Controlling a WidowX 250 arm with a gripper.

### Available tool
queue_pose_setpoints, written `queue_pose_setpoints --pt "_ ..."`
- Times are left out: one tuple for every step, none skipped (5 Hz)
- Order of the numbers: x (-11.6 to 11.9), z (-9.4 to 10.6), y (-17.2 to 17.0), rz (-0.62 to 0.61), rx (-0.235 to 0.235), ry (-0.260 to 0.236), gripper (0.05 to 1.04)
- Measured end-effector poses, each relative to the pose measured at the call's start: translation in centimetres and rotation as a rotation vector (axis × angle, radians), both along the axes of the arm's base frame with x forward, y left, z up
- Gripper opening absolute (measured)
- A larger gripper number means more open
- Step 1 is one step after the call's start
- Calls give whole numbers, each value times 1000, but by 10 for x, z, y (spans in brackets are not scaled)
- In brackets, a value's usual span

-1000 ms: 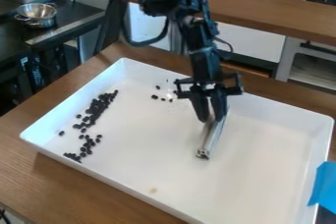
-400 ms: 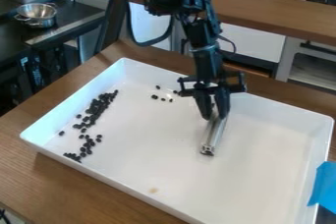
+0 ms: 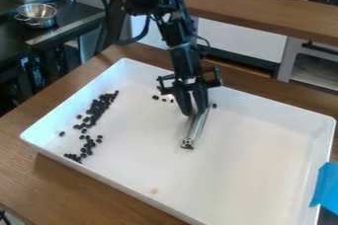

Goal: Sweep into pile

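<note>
In the upper middle of the white tray [image 3: 264, 169], gripper [image 3: 192, 114] holds the metal bar [image 3: 196, 130] pinched between its fingers, narrow set. Bar slants, lower end toward the camera; whether it touches the tray floor: cannot tell.

Dark beans, main band [image 3: 99, 106]: loose strip along the tray's left part as viewed. Lower cluster [image 3: 87, 146] near the front left wall, with one lone bean [image 3: 61, 133] beside the strip. Stragglers [image 3: 163, 99] lie just left of the gripper, by the far wall; a single bean [image 3: 214, 105] sits on its other side. Tray rests on the wooden table [image 3: 39, 182]; blue tape [image 3: 324, 187] at its right edge.

Judgement: sweep partly done, most beans on one side, not yet a compact pile. Next stroke probably calls for the bar beyond the single bean, then a push toward the band.

Risks:
- Bar carried too high: beans slip underneath.
- Bar pressed too hard: it could twist in the grip, being held near one end.
- Stroke begun from here: single bean missed, being on the wrong side.
- Fast push: round beans roll past the bar's end and scatter.
</note>
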State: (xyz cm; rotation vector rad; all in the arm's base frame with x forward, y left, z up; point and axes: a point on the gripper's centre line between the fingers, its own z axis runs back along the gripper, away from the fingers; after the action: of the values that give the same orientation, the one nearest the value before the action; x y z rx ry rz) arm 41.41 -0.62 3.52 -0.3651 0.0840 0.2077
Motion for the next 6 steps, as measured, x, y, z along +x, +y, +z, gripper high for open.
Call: queue_pose_setpoints --pt "0 -3 10 -2 8 -5 310" --pt "6 -4 25 6 13 -4 310" --pt "10 -5 41 6 6 24 310" --pt "14 -6 77 44 15 50 310" --pt "9 -5 113 82 36 55 310" --pt "-5 -6 144 101 42 56 310"
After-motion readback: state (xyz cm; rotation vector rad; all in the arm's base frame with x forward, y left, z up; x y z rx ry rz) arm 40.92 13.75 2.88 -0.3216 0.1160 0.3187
